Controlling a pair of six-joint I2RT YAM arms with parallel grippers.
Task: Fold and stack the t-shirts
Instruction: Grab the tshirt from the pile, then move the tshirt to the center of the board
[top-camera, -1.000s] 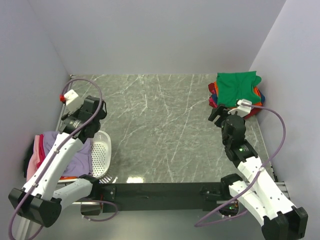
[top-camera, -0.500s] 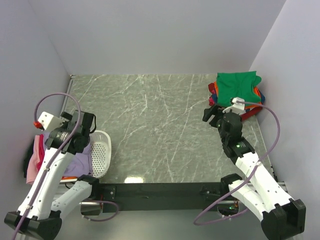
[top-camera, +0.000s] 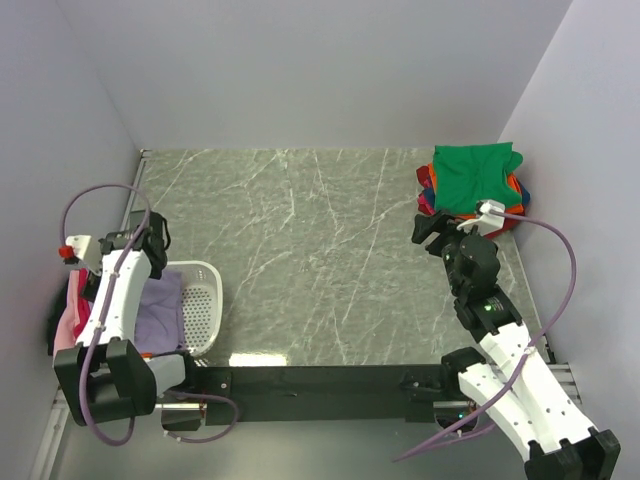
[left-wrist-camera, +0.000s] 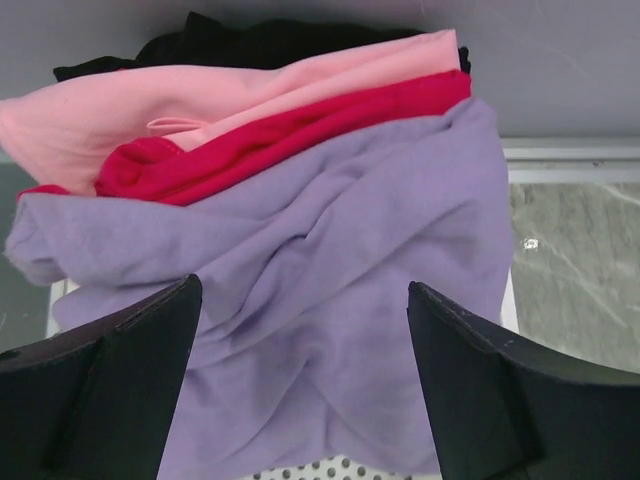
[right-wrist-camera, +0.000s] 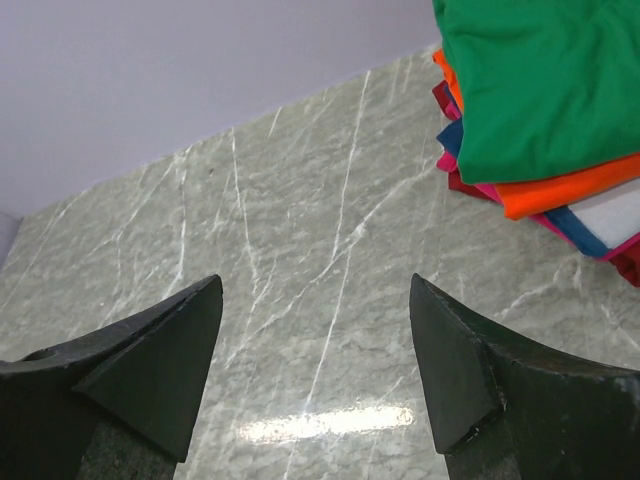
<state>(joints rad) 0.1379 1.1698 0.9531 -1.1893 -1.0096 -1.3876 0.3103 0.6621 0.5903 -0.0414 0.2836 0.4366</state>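
Left gripper (left-wrist-camera: 302, 290) spread wide, empty, above lavender shirt (left-wrist-camera: 330, 330) in basket (top-camera: 205, 290); right gripper (right-wrist-camera: 315, 282) likewise, near folded stack (right-wrist-camera: 540, 90).

basket (left-wrist-camera: 330, 468) mostly hidden under lavender shirt (left-wrist-camera: 300, 290), folded stack (right-wrist-camera: 540, 90) — cropped at picture's edge

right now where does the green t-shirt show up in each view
Top external: green t-shirt, far right corner.
Left wrist: not in it.
Right wrist: top right corner.
Shared landmark: the marble tabletop, which shows in all three views.
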